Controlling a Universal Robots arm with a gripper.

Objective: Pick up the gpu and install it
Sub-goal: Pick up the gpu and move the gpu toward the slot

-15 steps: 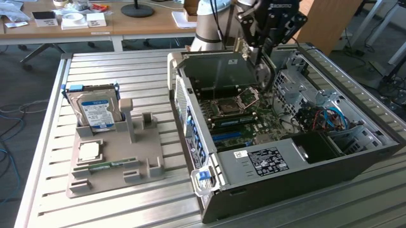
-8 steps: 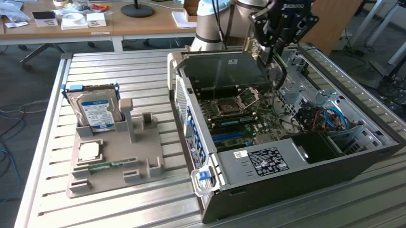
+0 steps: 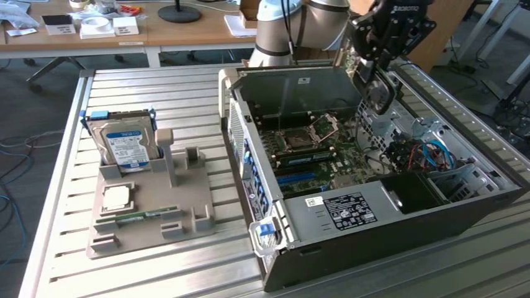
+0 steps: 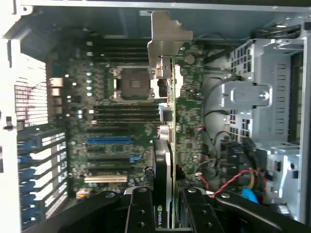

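My gripper (image 3: 374, 64) is shut on the gpu (image 3: 379, 93), a thin card that hangs edge-down over the open computer case (image 3: 348, 211), above the motherboard (image 3: 319, 152). In the wrist view the gpu (image 4: 168, 116) appears edge-on between my black fingers (image 4: 141, 208), with its silver end bracket (image 4: 165, 41) pointing away from the camera. Below it lie the motherboard's slots (image 4: 109, 141) and the CPU socket (image 4: 133, 82). The card is above the board and apart from it.
A grey holder tray (image 3: 149, 230) stands at the exterior view's left on the slatted metal table (image 3: 141, 273), carrying an upright hard drive (image 3: 124, 143), a CPU chip (image 3: 116, 197) and a memory stick (image 3: 136, 217). Drive cage and red and blue cables (image 4: 243, 187) lie beside the card.
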